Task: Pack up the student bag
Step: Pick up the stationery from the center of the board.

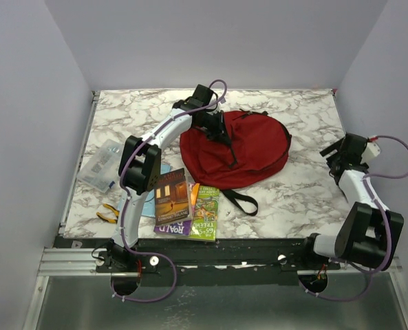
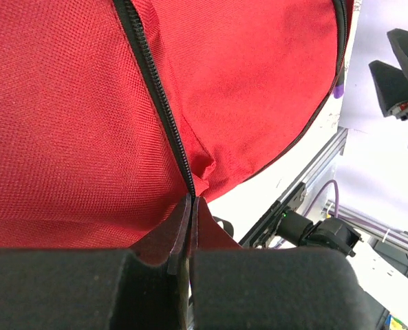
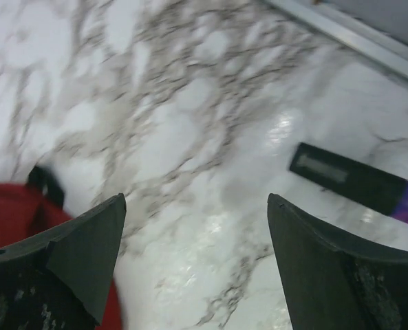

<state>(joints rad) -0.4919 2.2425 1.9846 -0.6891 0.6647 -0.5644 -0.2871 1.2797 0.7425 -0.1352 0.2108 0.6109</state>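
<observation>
Left arm's fingers [image 2: 166, 240] are clenched right on the black zipper [image 2: 155, 89] of the big dark-red fabric student bag [image 1: 248, 148], which lies flat in the middle of the white marble bench [image 1: 307, 192]. Right arm's fingers [image 3: 73, 254] hang spread wide, grasping nothing, off to its side. Looks like the packing step; next it needs a steady hold on the open bag's edge while the right arm picks up the black and purple item.

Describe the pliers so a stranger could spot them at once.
Find the big red backpack on the marble table. The books lie at its near left; left of them, by the table's near edge, lie the pliers, the only thing with yellow handles.
</observation>
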